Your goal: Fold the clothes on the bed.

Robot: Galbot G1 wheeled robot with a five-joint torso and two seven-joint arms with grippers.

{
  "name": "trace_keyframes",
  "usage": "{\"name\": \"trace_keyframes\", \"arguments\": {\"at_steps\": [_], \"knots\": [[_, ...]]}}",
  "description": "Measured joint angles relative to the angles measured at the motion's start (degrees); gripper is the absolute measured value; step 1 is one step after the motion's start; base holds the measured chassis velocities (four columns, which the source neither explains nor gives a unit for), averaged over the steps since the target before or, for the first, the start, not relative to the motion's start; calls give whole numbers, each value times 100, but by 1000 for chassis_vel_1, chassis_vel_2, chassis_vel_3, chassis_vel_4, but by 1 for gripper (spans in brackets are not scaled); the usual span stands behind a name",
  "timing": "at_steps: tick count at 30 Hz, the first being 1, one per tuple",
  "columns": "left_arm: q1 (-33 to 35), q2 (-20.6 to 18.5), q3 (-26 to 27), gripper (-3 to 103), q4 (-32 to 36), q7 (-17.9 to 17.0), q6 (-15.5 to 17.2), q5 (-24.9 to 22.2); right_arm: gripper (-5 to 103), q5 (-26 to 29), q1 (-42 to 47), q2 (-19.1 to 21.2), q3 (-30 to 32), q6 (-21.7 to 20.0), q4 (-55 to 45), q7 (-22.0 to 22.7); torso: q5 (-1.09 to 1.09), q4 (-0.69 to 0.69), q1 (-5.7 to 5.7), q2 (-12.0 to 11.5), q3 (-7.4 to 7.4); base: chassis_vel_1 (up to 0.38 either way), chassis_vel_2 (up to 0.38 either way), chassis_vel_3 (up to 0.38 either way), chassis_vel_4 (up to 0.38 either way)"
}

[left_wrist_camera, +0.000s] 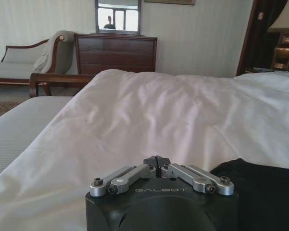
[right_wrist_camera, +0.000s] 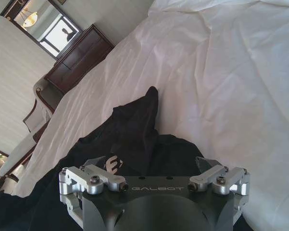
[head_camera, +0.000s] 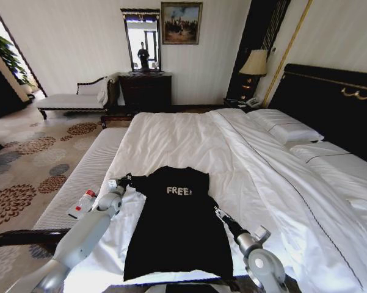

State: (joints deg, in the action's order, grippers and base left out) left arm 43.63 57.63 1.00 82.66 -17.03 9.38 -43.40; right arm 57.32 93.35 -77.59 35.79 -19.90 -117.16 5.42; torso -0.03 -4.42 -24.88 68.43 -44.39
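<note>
The black T-shirt (head_camera: 177, 232) with white "FREE!" lettering lies flat near the foot of the white bed (head_camera: 183, 134), collar toward the far wall. My left gripper (head_camera: 126, 179) is shut at the tip of the shirt's left sleeve. In the left wrist view its gripper (left_wrist_camera: 156, 161) has its fingertips closed together, with the shirt (left_wrist_camera: 264, 192) just beside it; I see no fabric between them. My right gripper (head_camera: 217, 211) rests at the shirt's right edge. In the right wrist view that gripper (right_wrist_camera: 146, 166) stands open over the black shirt (right_wrist_camera: 130, 134), one sleeve pointing out across the sheet (right_wrist_camera: 221, 72).
A pale bench (head_camera: 85, 177) runs along the bed's left side, with a small red-capped bottle (head_camera: 84, 202) on it. Pillows (head_camera: 287, 131) and the dark headboard (head_camera: 330, 104) are at the right. A dresser (head_camera: 145, 91) and chaise (head_camera: 73, 101) stand by the far wall.
</note>
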Motion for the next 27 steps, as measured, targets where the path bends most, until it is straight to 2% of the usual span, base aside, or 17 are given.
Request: {"name": "trace_keyframes", "arguments": {"at_steps": [4,5,10,11,15,27], "knots": [[-25,159,-457,0,516,-94,93,622,100,28,140,54,131,-1,-78,0,-1,1,0,0,0,0,0,0,0],[-25,159,-457,0,516,-94,93,622,100,28,140,54,131,-1,-78,0,-1,1,0,0,0,0,0,0,0],[-295,294,-1510,0,763,-133,176,1334,100,34,260,57,220,-1,-96,-5,1,0,0,0,1,0,0,0,0],[-295,294,-1510,0,763,-133,176,1334,100,34,260,57,220,-1,-96,-5,1,0,0,0,1,0,0,0,0],[-498,357,-2156,0,585,-118,179,1618,100,41,268,28,269,3,-100,-13,0,1,0,0,0,0,0,0,0],[-694,358,-2900,0,367,112,46,2154,100,78,284,17,348,38,-83,-56,-1,1,0,0,0,0,0,0,0]]}}
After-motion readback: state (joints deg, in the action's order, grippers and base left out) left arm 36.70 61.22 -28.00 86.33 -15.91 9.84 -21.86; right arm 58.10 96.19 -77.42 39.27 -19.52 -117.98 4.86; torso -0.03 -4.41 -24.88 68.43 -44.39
